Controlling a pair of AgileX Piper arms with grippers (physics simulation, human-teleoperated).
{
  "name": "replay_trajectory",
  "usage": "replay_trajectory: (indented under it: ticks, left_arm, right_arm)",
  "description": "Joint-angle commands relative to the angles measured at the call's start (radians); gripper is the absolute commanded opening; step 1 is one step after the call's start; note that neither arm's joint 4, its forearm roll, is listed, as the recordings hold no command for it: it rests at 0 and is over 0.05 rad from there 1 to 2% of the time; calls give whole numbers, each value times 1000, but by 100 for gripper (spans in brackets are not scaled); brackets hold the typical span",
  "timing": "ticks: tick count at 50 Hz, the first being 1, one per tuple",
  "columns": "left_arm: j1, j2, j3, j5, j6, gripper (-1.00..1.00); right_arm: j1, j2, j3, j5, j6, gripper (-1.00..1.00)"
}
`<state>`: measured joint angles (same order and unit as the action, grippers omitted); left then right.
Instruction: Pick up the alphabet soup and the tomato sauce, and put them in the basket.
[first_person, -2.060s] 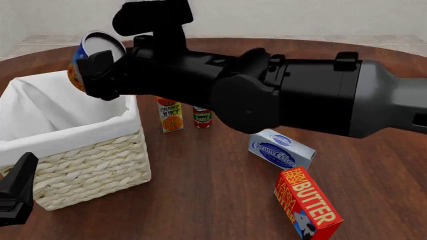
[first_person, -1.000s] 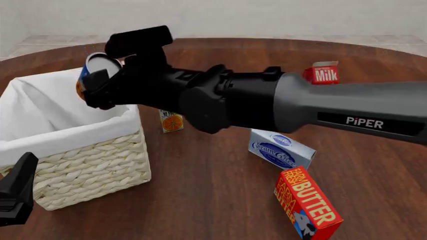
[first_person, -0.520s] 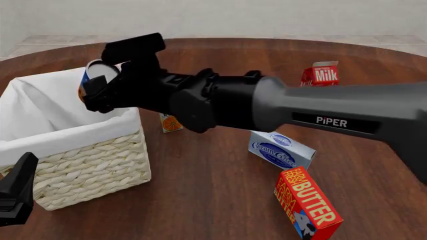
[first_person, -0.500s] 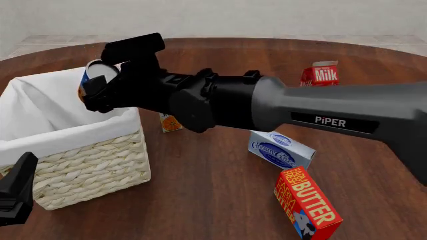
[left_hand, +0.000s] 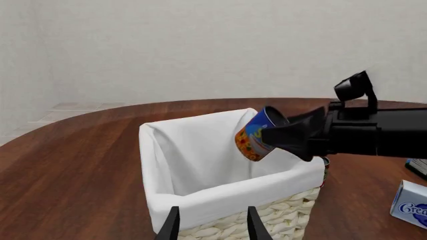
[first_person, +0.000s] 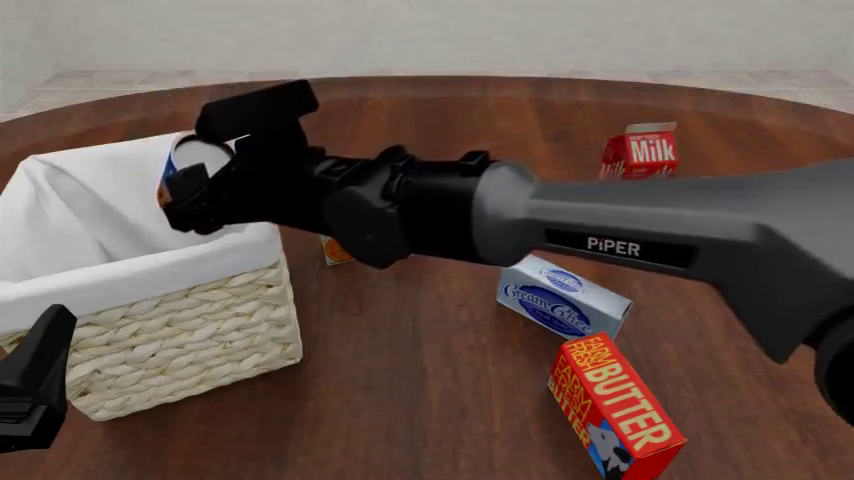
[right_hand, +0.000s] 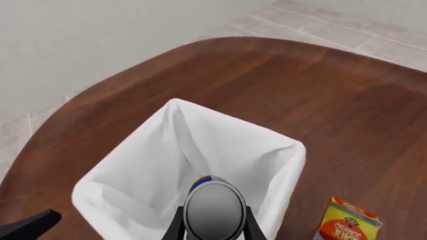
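Over the open basket (first_person: 160, 330) your right gripper (first_person: 187, 195) has its jaws pinching the soup can (left_hand: 257, 140), tilted and not yet released, while the tomato sauce can, hidden behind that arm, waits; your left gripper (left_hand: 211, 227) is spread.

The blue-labelled alphabet soup (left_hand: 255, 139) is hanging tilted, gripped, over the white-lined wicker basket (first_person: 187, 330); the tomato sauce is sitting hidden.
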<state>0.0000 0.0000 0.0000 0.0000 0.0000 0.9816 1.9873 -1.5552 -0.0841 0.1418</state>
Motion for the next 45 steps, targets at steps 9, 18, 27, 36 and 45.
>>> replay_trajectory:
  ticks: [9, 18, 27, 36, 45]
  left_arm:
    - [0, 0, 0, 0, 0, 100]
    - [0, 0, 0, 0, 0, 100]
    - [0, 0, 0, 0, 0, 100]
    - [0, 0, 0, 0, 0, 100]
    - [0, 0, 0, 0, 0, 100]
  right_arm:
    - [-13, 21, -39, -2, 19, -100]
    - [-22, 21, -53, 5, 25, 100]
    - [-25, 13, -57, 10, 31, 100]
    - [-25, -1, -58, 14, 33, 100]
    - [-20, -44, -37, 10, 44, 100]
